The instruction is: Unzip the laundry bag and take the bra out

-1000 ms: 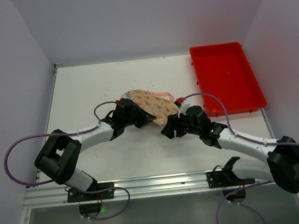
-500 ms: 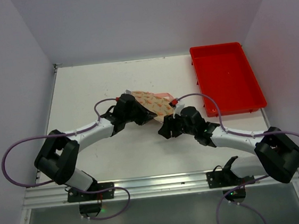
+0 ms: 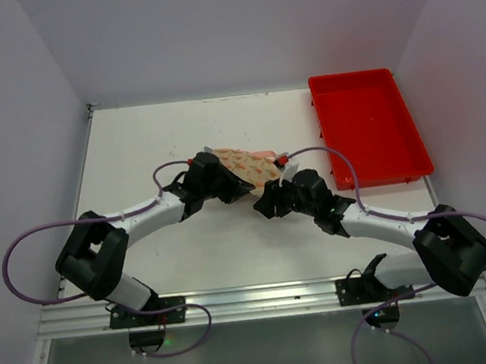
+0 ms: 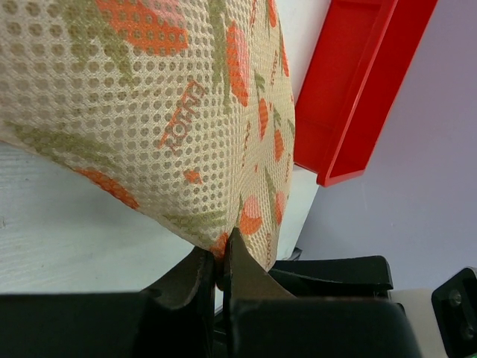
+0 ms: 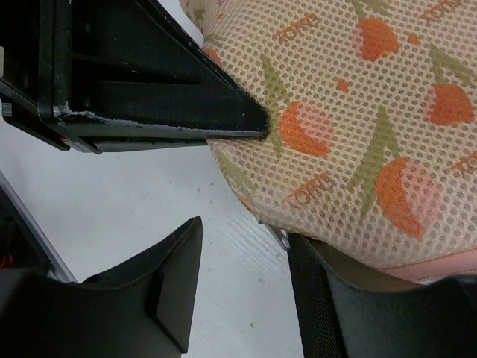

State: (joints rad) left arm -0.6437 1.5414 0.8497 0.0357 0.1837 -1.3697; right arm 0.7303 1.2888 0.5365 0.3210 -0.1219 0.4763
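The left gripper (image 4: 223, 256) had its fingers pressed together on a fold of mesh at the near end of the laundry bag (image 3: 246, 166), so that end was pinched and lifted a little off the table (image 3: 152, 139). The bag lay about the middle of the table, slightly toward the far edge. Its printed beige side faced up and it looked full and rounded.

Just to the right, the right gripper (image 5: 246, 250) sat low at the bag's near right end, close to the left gripper. Its fingers were apart, and the bag's edge with the pink zipper edging (image 5: 447, 265) rested over the right-hand one. A small pale metal piece showed at that edge, but I could not tell whether it was the zipper pull.

The red tray (image 3: 367, 125) stood in the far right corner, apart from the bag.

By my reading the task was at its start: one end was anchored, no opening showed along the zipper in any view, and no bra was visible. Finding the pull, running it open and drawing the bra out all appeared not yet done.
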